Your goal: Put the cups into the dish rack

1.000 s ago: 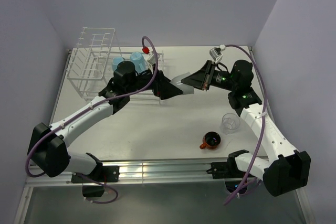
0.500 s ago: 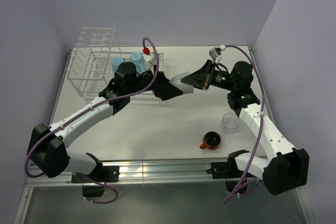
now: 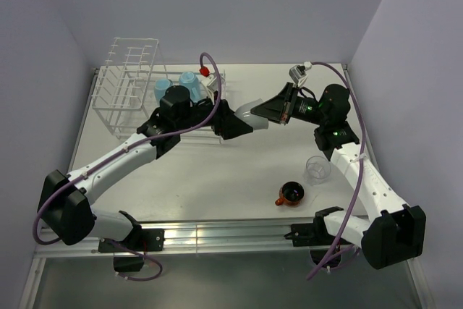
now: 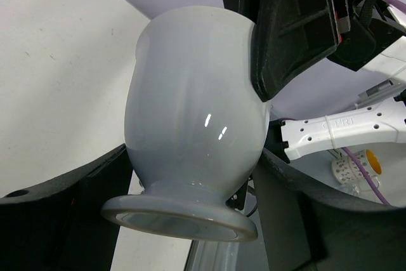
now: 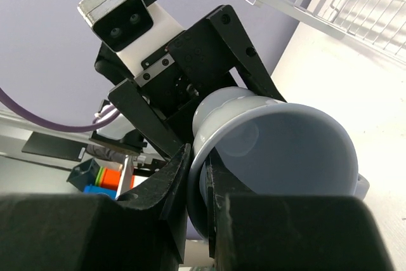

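Grey mug [image 4: 196, 112] in right jaws, left jaws unclear, two blue mugs [image 3: 162, 90] in rack [image 3: 120, 77]

five cups counted: two light blue mugs, the left mug [image 3: 162, 89] and the right mug [image 3: 190, 82], side by side at the far left; one pale grey mug [image 3: 249, 112] raised mid-table; one clear tumbler [image 3: 316, 169] and one orange cup [image 3: 291, 193] at the near right. one white wire dish rack [image 3: 129, 77], far left. one table [image 3: 217, 171]. two arms, one purple cable on each. two grippers: left gripper [image 3: 242, 122], right gripper [image 3: 264, 112].
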